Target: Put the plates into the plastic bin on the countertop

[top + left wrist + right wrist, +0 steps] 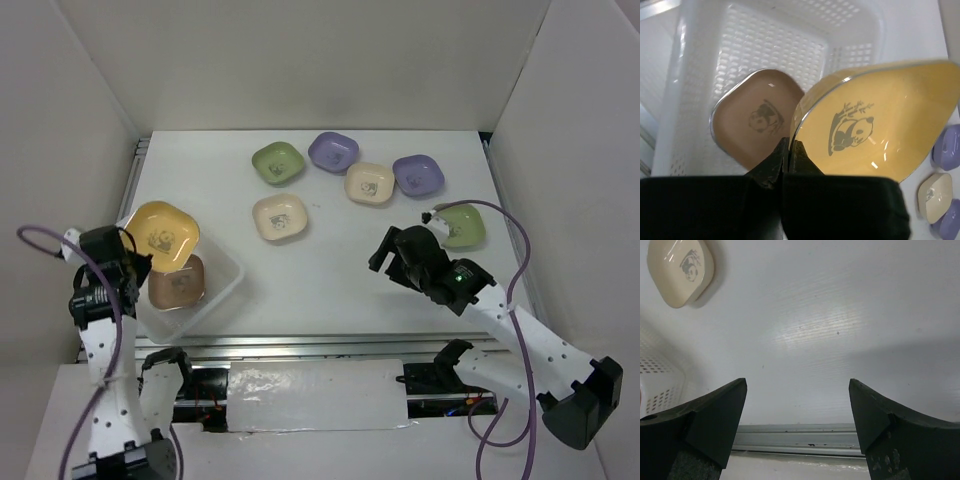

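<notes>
Your left gripper point(790, 150) is clamped on the rim of the yellow plate point(875, 120), which it holds tilted above the plastic bin point(690, 75). Your right gripper point(797, 385) has its jaws wide apart over bare countertop point(830, 315), with the near cream plate point(680, 270) well off to one side. On that white surface also lie the near green plate point(460, 226), right purple plate point(418, 175), far cream plate point(369, 184), left purple plate point(333, 151) and far green plate point(277, 163). White walls point(300, 60) stand around it. Inside the bin a brown plate point(757, 117) lies on the floor.
</notes>
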`<state>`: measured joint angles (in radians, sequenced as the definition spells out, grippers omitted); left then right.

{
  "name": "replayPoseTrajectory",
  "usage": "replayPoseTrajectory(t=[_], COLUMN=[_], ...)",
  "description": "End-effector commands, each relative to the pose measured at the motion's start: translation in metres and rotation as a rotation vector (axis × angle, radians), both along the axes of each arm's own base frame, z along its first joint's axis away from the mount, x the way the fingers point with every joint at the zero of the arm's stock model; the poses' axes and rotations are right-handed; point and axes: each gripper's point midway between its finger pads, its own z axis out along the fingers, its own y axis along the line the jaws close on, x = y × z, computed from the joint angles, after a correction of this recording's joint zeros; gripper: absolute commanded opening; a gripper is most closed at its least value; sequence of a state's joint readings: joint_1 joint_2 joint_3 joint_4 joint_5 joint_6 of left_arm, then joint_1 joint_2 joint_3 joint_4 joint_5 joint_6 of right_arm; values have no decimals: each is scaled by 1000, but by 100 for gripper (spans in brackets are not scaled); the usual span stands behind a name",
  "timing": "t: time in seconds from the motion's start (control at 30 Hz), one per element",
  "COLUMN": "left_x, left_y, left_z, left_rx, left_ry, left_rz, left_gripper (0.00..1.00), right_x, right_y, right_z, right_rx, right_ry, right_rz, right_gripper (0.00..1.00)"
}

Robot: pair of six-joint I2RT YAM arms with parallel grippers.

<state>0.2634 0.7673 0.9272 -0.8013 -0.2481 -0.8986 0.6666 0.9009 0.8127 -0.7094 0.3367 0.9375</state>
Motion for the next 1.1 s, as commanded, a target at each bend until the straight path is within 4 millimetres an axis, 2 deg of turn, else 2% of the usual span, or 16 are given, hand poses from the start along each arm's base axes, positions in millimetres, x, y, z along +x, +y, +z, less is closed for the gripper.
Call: replayPoseTrajectory(t=[0.0,0.13,0.27,0.33,0.37,0.4,0.43,0.53,0.6,0.67,0.7,0.73,0.8,0.93,0.97,1.07], left_x=[-15,-22,-18,-20,-22,-23,-23,-24,-29,-28,-26,-27,-24,-15,-16,-10], left_y=[-7,-10,-6,-9,-10,-8,-9,-10,-4,-7,-13,-16,-21,-37,-38,-38], left_z=[-33,-78,-84,-89,-86,-82,-80,-63,-51,-30,-24,-16,1,37,40,47], left_rx=[-201,-342,-372,-381,-375,-359,-355,-337,-295,-267,-265,-252,-212,-144,-117,-84], left_ry=[-3,63,-11,-36,-57,-76,-81,-101,-103,-145,-157,-189,-234,-307,-291,-254], left_rz=[101,173,211,216,216,222,222,204,214,173,131,103,34,-149,-186,-250], left_gripper=[0,0,0,21,45,81,99,99,99,99,99,99,99,99,99,99], right_x=[6,14,30,44,49,60,64,89,109,123,137,144,165,185,192,198], right_y=[9,9,20,32,40,53,60,97,120,135,146,152,161,181,186,196], right_z=[8,8,-1,-2,-12,-21,-8,-37,-28,-50,-38,-57,-54,-85,-81,-114], right_rx=[32,40,62,109,109,132,162,172,197,167,177,160,172,183,189,129], right_ry=[-43,-55,-70,-115,-91,-70,-102,-7,-19,40,28,70,77,147,149,243], right_rz=[54,63,117,150,172,203,222,289,308,288,264,250,183,145,138,139], right_gripper=[90,91,100,100,100,100,100,100,100,100,100,100,100,97,96,86])
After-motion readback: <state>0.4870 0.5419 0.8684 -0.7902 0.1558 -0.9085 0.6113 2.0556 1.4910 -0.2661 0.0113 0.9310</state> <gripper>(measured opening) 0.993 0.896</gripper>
